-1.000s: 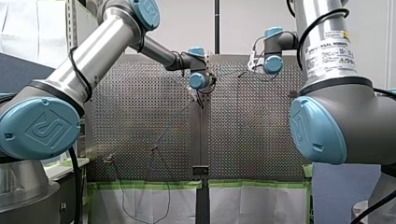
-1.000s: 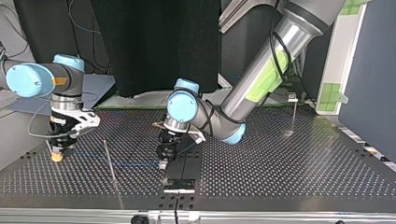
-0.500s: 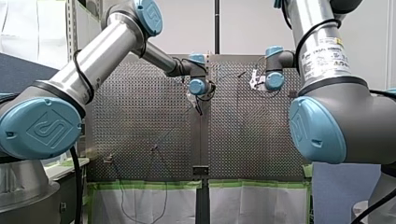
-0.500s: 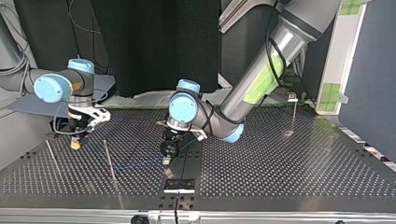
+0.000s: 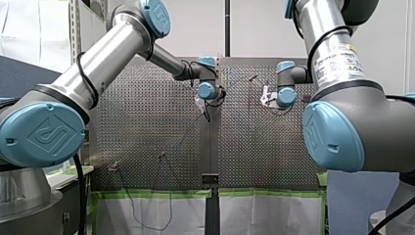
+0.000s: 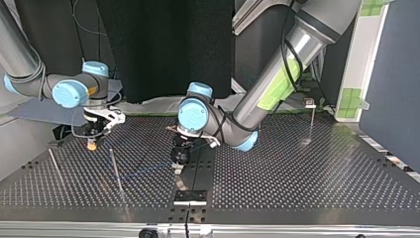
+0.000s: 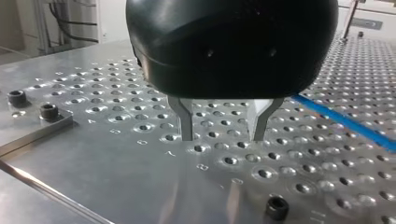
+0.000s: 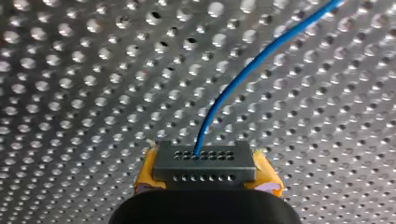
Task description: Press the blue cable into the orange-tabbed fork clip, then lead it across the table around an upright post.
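Right gripper (image 8: pixel 205 168) pinching blue cable (image 8: pixel 261 56), left gripper (image 7: pixel 222 135) spread apart

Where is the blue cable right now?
In the top view, the blue cable runs from my right gripper, at the left, past a thin post toward my left gripper.

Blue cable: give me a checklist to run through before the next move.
1. Right gripper shut on blue cable: ok.
2. Left gripper open and empty, cable lying beside it: ok.
3. Upright post standing between the two grippers in the top view: ok.
4. Cable seated in fork clip: cannot tell; no view shows the clip clearly.
5. Cable led around the post: cannot tell; its line near the post is too faint.
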`<act>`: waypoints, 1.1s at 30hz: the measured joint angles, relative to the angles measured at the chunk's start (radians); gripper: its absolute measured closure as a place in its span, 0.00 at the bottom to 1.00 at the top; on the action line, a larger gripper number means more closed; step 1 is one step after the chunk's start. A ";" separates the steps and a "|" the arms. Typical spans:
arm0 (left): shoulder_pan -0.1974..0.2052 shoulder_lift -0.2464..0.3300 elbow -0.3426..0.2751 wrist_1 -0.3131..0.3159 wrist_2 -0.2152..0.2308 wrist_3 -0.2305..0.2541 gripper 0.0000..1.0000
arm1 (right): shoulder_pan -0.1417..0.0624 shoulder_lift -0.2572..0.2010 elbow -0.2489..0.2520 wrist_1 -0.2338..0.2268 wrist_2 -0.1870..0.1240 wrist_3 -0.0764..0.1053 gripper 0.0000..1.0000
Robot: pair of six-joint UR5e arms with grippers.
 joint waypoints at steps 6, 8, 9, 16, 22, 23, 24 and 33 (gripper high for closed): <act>-0.001 0.000 0.000 -0.009 -0.001 0.010 0.42 | 0.002 0.013 0.039 -0.043 0.000 0.005 1.00; -0.001 0.000 0.000 -0.009 -0.002 0.012 0.35 | 0.002 0.017 0.048 -0.058 0.000 0.008 1.00; -0.001 0.000 0.000 -0.009 -0.002 0.013 0.35 | 0.002 0.020 0.050 -0.062 0.000 0.009 1.00; -0.001 0.000 0.000 -0.010 -0.002 0.014 0.00 | 0.002 0.049 0.059 -0.074 0.001 0.009 1.00; 0.001 0.000 0.000 -0.011 -0.001 0.015 0.00 | 0.002 0.058 0.061 -0.079 0.001 0.009 1.00; 0.001 0.000 0.000 -0.012 -0.001 0.015 0.00 | 0.001 0.058 0.061 -0.080 0.001 0.009 1.00; 0.002 0.000 0.000 -0.012 -0.001 0.015 0.00 | 0.001 0.059 0.061 -0.080 0.001 0.009 1.00; 0.003 0.000 0.000 -0.018 0.002 0.015 0.00 | 0.002 0.069 0.069 -0.088 0.003 0.008 1.00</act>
